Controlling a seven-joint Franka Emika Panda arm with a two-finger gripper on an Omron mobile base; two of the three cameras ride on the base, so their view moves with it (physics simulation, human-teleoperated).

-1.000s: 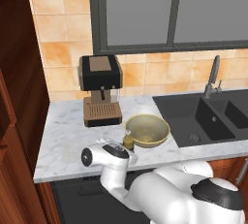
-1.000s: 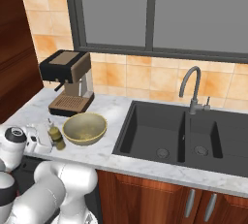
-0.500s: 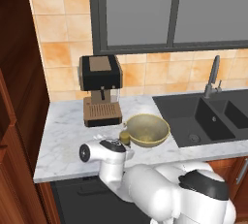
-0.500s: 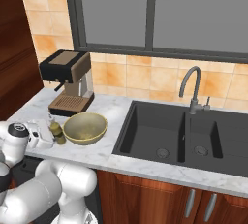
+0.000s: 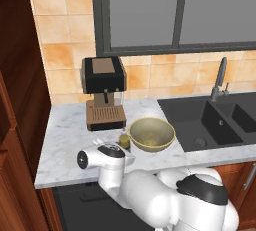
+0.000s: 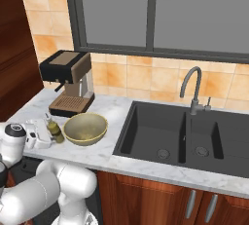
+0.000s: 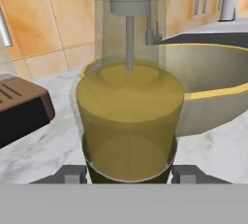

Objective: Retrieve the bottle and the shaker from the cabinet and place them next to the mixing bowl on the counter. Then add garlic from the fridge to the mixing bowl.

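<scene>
Here the gripper (image 7: 130,174) clasps the olive-green bottle (image 7: 130,121) (yellowish band) beside the mixing bowl (image 7: 213,102).

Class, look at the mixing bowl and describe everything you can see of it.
The mixing bowl is wide, round and olive-yellow with a paler rim, smooth like glazed ceramic. It stands upright and looks empty on the white marble counter, in front of the coffee machine and left of the dark sink. The small olive bottle stands close against its left side.
</scene>
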